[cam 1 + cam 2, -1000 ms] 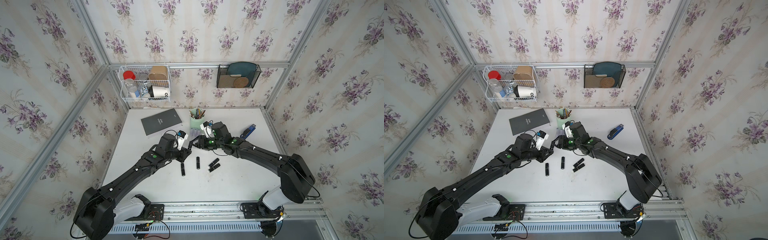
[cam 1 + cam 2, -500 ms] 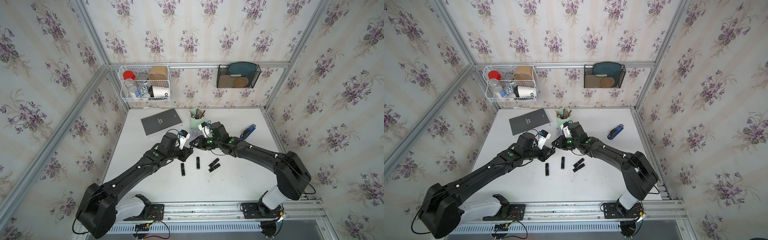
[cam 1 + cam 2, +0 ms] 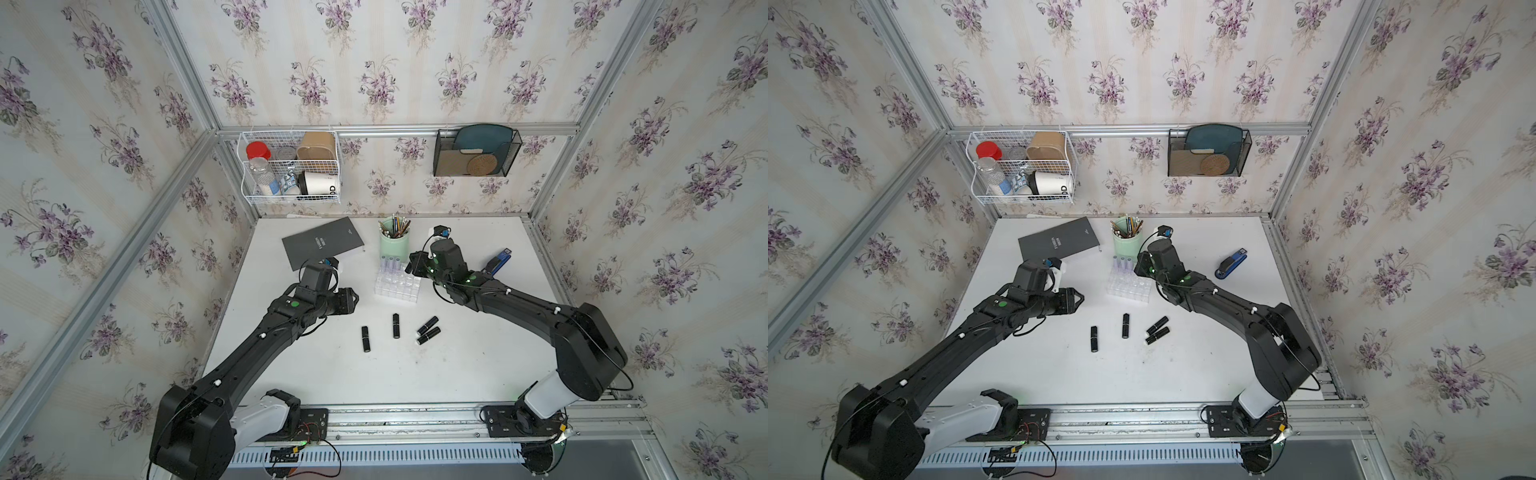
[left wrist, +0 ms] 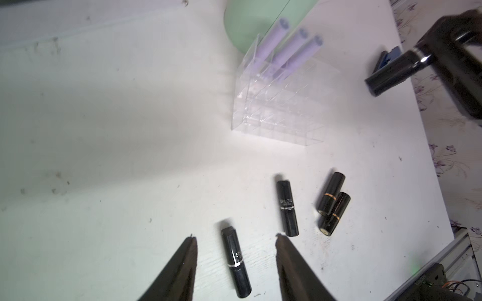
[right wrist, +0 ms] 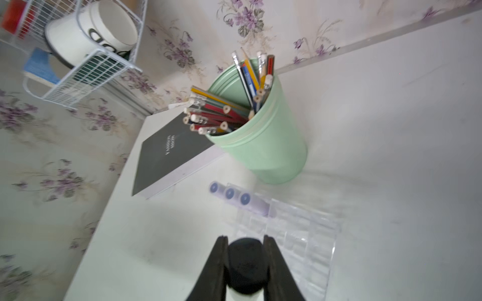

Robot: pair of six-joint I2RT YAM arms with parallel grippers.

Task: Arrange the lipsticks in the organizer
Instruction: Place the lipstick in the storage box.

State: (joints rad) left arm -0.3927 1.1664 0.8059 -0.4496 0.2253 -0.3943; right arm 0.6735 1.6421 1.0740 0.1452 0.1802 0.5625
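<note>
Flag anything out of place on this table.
Four black lipsticks lie on their sides on the table, outside the organizer, where three lilac lipsticks stand in its cells. Nothing looks spilled or damaged.

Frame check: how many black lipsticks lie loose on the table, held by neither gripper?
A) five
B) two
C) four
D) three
C: four black lipsticks lie flat on the table, while the fifth black lipstick is clamped in the right gripper.
</note>
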